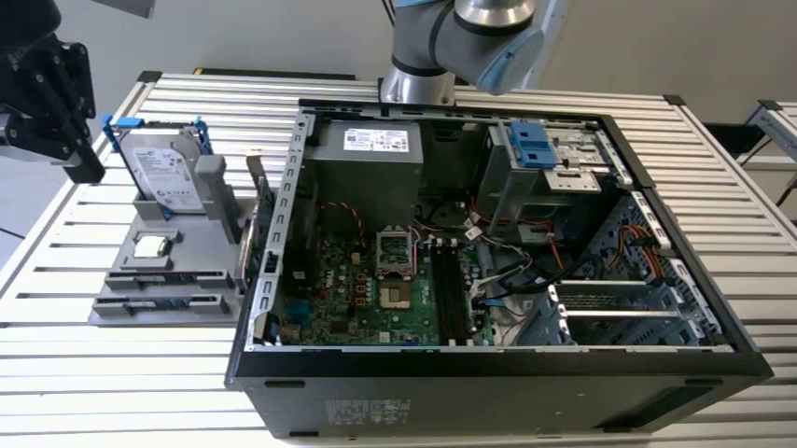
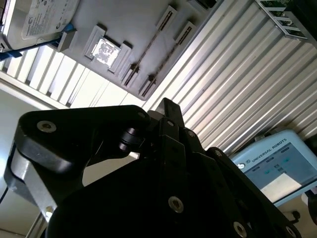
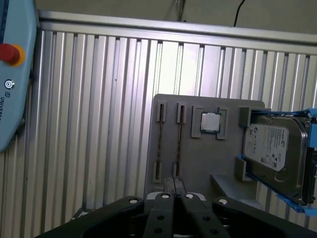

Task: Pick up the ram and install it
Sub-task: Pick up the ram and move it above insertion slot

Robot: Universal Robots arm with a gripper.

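Observation:
Two ram sticks lie edge-up in the slots of a grey holder (image 1: 200,252) on the table, at the exterior view's left of the open computer case (image 1: 498,252). They show in the exterior view as one ram stick (image 1: 168,277) and another (image 1: 160,304). The first wrist view has them at ram (image 3: 161,144) and ram (image 3: 179,141), the second wrist view at ram (image 2: 151,45). My gripper (image 1: 82,170) hangs well above the table, near the holder's ram end. Its fingers (image 3: 171,184) are pressed together with nothing between them. The gripper (image 2: 167,106) touches nothing.
The holder also carries a silver hard drive in a blue frame (image 1: 168,168) and a processor chip (image 1: 152,245). Empty memory slots (image 1: 449,289) run along the motherboard inside the case. A teach pendant (image 3: 10,74) lies at the table's edge.

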